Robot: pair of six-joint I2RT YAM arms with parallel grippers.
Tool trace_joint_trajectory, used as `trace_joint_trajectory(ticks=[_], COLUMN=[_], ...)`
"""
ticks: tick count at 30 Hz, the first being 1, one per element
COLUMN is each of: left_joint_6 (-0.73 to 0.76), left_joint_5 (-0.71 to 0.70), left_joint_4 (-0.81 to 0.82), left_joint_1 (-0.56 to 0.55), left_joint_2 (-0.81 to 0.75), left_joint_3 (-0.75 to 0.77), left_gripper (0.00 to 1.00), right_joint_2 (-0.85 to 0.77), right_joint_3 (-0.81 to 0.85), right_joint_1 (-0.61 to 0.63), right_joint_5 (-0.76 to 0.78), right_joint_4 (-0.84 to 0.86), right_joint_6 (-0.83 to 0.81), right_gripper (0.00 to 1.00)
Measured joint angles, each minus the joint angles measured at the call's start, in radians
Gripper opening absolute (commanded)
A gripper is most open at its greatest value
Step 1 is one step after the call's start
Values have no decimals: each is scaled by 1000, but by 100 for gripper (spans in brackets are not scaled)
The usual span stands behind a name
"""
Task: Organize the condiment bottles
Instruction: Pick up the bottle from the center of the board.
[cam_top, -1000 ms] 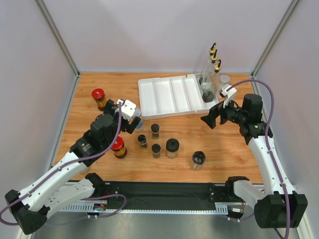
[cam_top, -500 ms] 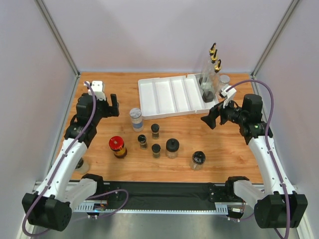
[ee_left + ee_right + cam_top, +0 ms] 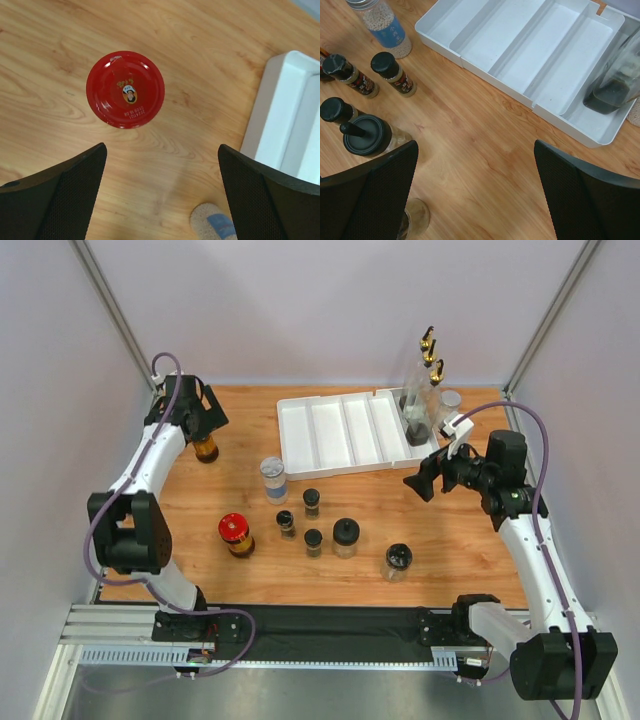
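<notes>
A red-capped amber jar (image 3: 206, 450) stands at the back left, its red cap (image 3: 125, 90) seen from above in the left wrist view. My left gripper (image 3: 203, 428) (image 3: 161, 155) hangs open and empty just above it. A second red-capped jar (image 3: 235, 533), a grey-lidded clear jar (image 3: 272, 478) (image 3: 382, 22), three small black-lidded jars (image 3: 311, 502) and two medium black-lidded jars (image 3: 346, 536) stand mid-table. Tall gold-spouted bottles (image 3: 420, 400) stand in the tray's right compartment. My right gripper (image 3: 422, 483) (image 3: 475, 150) is open and empty above bare wood.
The white divided tray (image 3: 340, 430) (image 3: 530, 50) lies at the back centre, its other compartments bare. Another grey-lidded jar (image 3: 450, 402) stands behind the tray's right end. Grey walls close in the table on three sides.
My left arm has swung from beside the grey-lidded jar at mid-table to the back left, over the red-capped jar. The right arm has not moved.
</notes>
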Motion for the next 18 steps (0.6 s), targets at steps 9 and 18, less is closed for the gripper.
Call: trace_joint_trajectory(ticks=[9,18], left_joint_6=[-63,-74], left_joint_5=[-57,-82], left_joint_4=[-174,-260], left_joint_1=[49,69], left_joint_2=[253,393], left_joint_3=[193,356], left_gripper=[99,93], right_joint_2=[-9,-9], right_joint_3=[0,0], right_joint_1=[0,0], right_joint_5=[0,0], right_joint_4=[0,0], right_joint_6=[-5,-10], right_gripper=[100,100])
